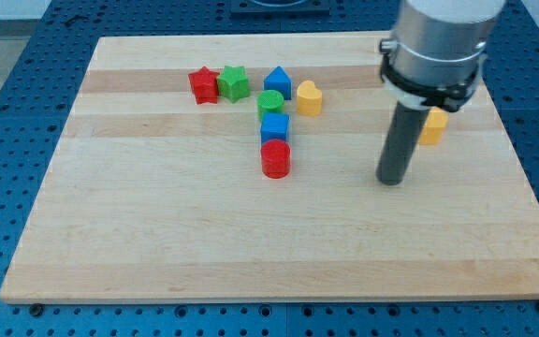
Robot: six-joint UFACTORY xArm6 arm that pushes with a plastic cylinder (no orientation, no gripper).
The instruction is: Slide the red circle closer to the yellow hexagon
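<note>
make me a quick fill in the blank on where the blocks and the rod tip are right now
1. The red circle touches the ____ cube just above it.
2. My tip rests to the view's ____ of the red circle.
3. The yellow hexagon is partly hidden behind the ____.
4. The red star sits beside the ____ star.

Missing words: blue; right; rod; green

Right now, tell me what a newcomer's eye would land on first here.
First, the big grey arm at the view's upper right, its dark rod ending at my tip, on bare board. Behind it peeks the yellow hexagon. Left of centre sits a cluster of blocks, with the red circle at its lower end, touching a blue block.
</note>
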